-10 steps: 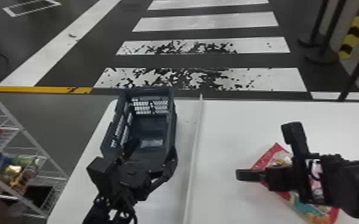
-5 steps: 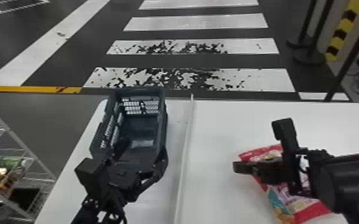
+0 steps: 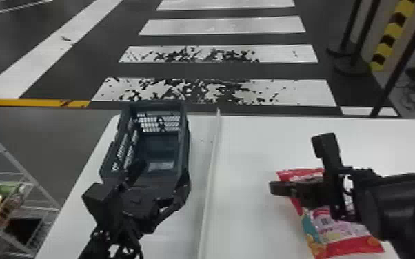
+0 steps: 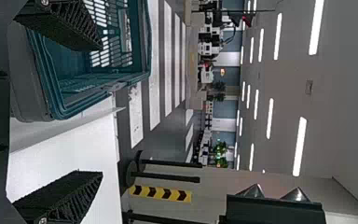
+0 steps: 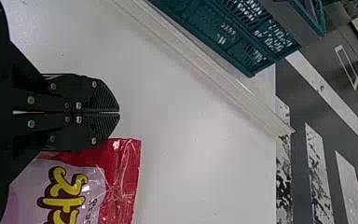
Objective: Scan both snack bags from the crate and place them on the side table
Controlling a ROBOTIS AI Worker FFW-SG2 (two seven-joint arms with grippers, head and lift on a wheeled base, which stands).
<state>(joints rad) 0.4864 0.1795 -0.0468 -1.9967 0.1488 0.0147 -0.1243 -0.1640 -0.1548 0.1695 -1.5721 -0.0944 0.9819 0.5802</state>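
Compared with the head view of a second ago, the snack bag has turned on the counter, its far edge now running nearly straight left to right, and it lies a little farther off. The right gripper has edged farther out and right with it. Crate and divider strip slip left together in this view, which looks like the head turning rather than those things moving. The bag lies right of the strip, partly under the right gripper; the crate stands on the left, the left gripper at its near end.

In the left wrist view, that gripper's jaws are spread wide, one beside the strip's side of the crate and the other over the basket, grasping nothing. It can wait there while the right arm works.

In the right wrist view, the jaws are clenched on themselves, with the bag's red sealed end just beside them. The step seems to be setting the bag straight, or lining up to grasp it. For a nudge, keep the tips low and push gently, so the film doesn't crumple. To lift, rise clear first, release the jaws, then straddle the sealed end and squeeze lightly.
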